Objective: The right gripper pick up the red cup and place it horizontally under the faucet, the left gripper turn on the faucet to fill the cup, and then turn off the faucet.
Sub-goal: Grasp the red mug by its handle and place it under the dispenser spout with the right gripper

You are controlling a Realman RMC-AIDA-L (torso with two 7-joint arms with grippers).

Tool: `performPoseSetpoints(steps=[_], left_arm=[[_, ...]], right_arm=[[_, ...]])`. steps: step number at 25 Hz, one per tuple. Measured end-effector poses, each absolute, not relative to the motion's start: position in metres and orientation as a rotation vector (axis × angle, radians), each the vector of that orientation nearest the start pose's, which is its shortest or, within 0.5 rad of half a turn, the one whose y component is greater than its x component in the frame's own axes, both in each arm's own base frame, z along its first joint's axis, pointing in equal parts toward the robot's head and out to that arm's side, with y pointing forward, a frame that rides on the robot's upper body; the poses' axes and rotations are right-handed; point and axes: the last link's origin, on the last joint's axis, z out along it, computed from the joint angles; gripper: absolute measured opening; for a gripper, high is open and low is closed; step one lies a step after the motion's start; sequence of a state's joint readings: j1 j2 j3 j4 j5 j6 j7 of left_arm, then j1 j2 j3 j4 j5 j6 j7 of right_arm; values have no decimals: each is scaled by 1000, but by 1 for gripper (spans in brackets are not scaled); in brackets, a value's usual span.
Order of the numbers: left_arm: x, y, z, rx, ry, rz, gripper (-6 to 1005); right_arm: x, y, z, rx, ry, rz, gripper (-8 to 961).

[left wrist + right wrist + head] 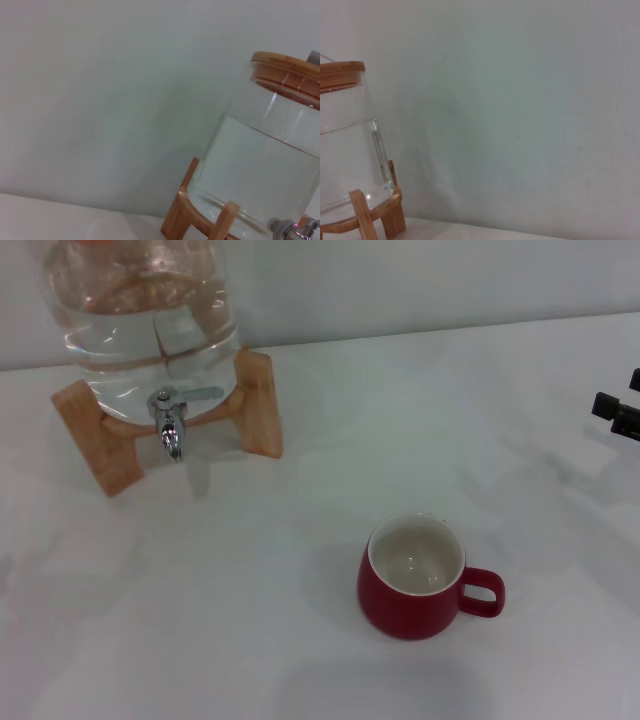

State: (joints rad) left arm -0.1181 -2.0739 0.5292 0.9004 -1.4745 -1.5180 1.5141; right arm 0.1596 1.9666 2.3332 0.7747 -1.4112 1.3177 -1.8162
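The red cup (430, 580) stands upright on the white table, front right of centre, its white inside empty and its handle pointing right. The chrome faucet (172, 420) hangs from the clear water jar (140, 320) at the back left, spout down, lever pointing right. Its edge also shows in the left wrist view (300, 230). The right gripper (620, 412) shows only as black tips at the right edge, well behind and to the right of the cup. The left gripper is out of view.
The jar rests on a wooden stand (262, 405) against the pale wall. The jar shows in the left wrist view (265, 165) and in the right wrist view (345, 150), with a wooden lid (287, 67).
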Motion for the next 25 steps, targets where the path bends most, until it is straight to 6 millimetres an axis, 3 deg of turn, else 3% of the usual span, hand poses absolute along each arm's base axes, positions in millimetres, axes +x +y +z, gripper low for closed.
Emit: performPoseSetpoints(steps=[25], left_arm=[[-359,248,108,-1977,-1023,-904,884]], right_arm=[[353,287,106,-2070,679,751,778]])
